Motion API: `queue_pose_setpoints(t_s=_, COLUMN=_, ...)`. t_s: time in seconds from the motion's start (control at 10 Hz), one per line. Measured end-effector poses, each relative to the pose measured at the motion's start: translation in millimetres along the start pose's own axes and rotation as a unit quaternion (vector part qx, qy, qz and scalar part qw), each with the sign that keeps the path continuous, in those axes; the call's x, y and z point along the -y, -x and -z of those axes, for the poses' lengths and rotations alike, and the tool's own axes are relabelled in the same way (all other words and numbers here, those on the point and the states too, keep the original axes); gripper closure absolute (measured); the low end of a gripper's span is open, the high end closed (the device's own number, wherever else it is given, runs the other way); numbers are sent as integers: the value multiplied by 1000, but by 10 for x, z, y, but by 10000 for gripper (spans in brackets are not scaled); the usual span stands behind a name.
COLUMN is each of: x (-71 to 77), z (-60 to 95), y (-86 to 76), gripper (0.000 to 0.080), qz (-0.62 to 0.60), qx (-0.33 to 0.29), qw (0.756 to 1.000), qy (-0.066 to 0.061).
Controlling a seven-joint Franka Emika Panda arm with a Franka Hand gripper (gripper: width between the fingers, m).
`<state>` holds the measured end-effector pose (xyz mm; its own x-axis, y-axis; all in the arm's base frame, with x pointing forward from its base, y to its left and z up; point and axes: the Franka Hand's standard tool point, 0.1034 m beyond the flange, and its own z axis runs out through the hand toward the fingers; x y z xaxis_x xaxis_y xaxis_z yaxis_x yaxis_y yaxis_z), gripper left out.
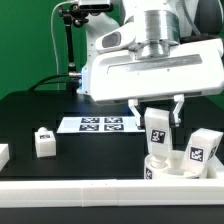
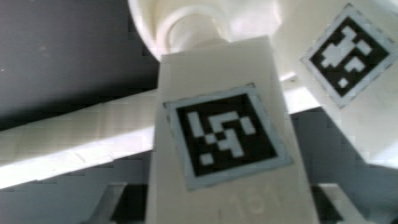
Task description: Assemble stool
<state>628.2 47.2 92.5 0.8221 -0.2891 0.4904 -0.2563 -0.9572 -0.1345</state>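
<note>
The robot's gripper point(image 1: 158, 118) is clenching an upright white leg point(image 1: 157, 136) by its sides, tag facing outward, with its lower end meeting the round seat point(image 1: 170, 168) at the exterior view's right, just beside a second leg point(image 1: 203, 150) standing on that seat. Doing this step well probably means holding the leg at the slant of its socket, centring it there, and pressing gently without nudging the neighbour. A spare leg point(image 1: 43, 142) is lying well apart on the black table point(image 1: 30, 115).

A black table point(image 1: 40, 110) carries the flat marker board point(image 1: 100, 124). A long white rail point(image 1: 70, 190) borders its near edge. Behind are a green backdrop point(image 1: 25, 40) and a black stand point(image 1: 70, 45).
</note>
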Motion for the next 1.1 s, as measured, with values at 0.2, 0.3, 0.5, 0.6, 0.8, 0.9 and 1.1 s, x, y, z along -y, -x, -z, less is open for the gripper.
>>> queue_pose_setpoints(t_s=0.2, x=15, z=-37, y=32, gripper=472, qz=2, qx=2, qw=1000, qy=0)
queue_pose_setpoints(t_s=0.3, x=6, z=-52, y=50, gripper=472, qz=3, qx=3, qw=1000, qy=1)
queue_pose_setpoints(t_s=0.5, x=-22, z=-69, y=61, gripper=472, qz=6, qx=-4, qw=1000, qy=3)
queue_pose_setpoints(t_s=0.6, x=-26, z=-70, y=58, gripper=472, qz=7, qx=-12, qw=1000, qy=4)
queue_pose_setpoints(t_s=0.8, x=-40, z=-66, y=58, gripper=472, qz=11, qx=-46, qw=999, qy=4)
queue_pose_setpoints(t_s=0.9, x=-36, z=-65, y=56, gripper=472, qz=12, qx=-44, qw=999, qy=4)
queue_pose_setpoints(t_s=1.1, x=-41, z=-70, y=61, gripper=304, qz=12, qx=-43, qw=999, qy=4)
